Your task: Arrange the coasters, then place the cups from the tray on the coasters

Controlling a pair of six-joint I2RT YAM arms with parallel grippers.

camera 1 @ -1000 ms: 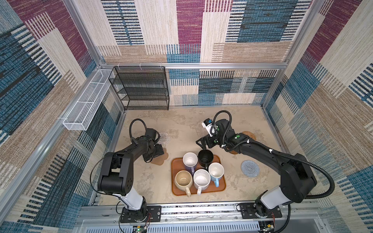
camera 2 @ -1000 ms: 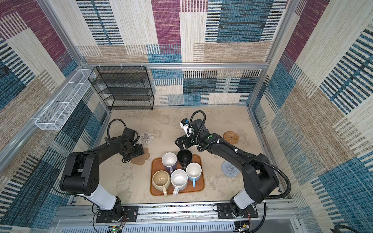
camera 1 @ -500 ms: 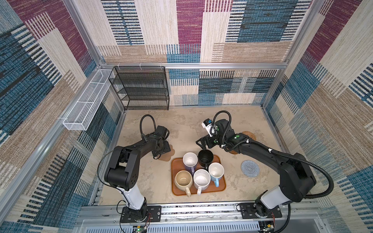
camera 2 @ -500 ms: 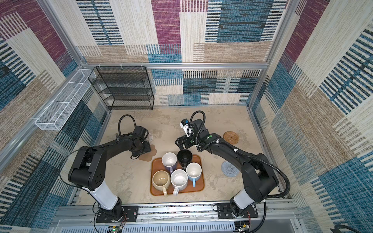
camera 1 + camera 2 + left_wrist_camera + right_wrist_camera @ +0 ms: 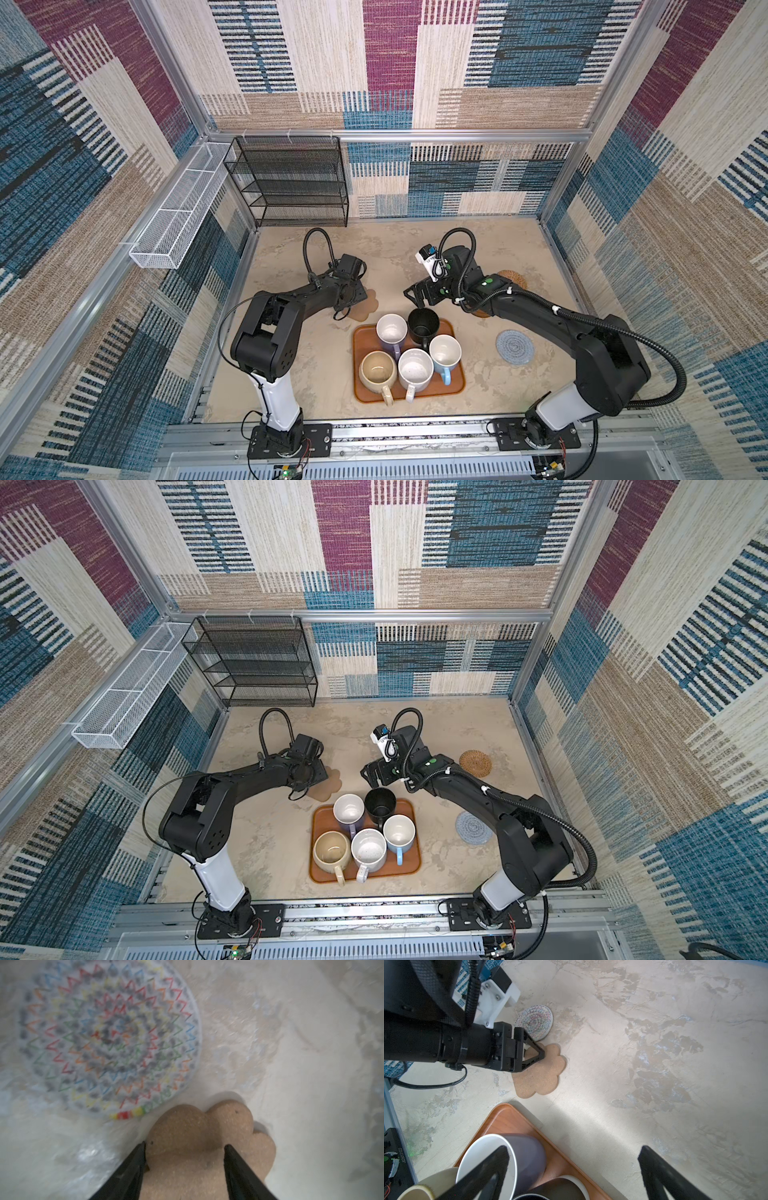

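The left jaws reach down onto the tan cork flower coaster (image 5: pixel 199 1138), which lies flat on the desk (image 5: pixel 395 249) just beyond the tray's far left corner. Their two black fingers (image 5: pixel 131 1169) stand partly apart, one along the cork's edge and one over its surface, with cork showing in the gap between them. Whether the tips press on the cork cannot be told. Just beside it lies the pale grey woven coaster (image 5: pixel 108 1039) with coloured zigzags; the left arm (image 5: pixel 299 299) hides it in both top views.

The right jaws hang wide open and empty just past the far edge of the orange-brown tray (image 5: pixel 453 388), close to the black mug (image 5: pixel 423 328) and the lavender mug (image 5: pixel 390 332). All five cups stand upright on the tray, packed close together: those two at the far side, the beige mug (image 5: pixel 377 371), the white speckled mug (image 5: pixel 413 369) and the light blue mug (image 5: pixel 444 353) nearer the front.

The light blue woven coaster (image 5: pixel 514 347) lies on the desk to the right of the tray, apart from it. The golden rattan coaster (image 5: pixel 475 763) lies farther back on the right, beside the right arm (image 5: pixel 457 787).
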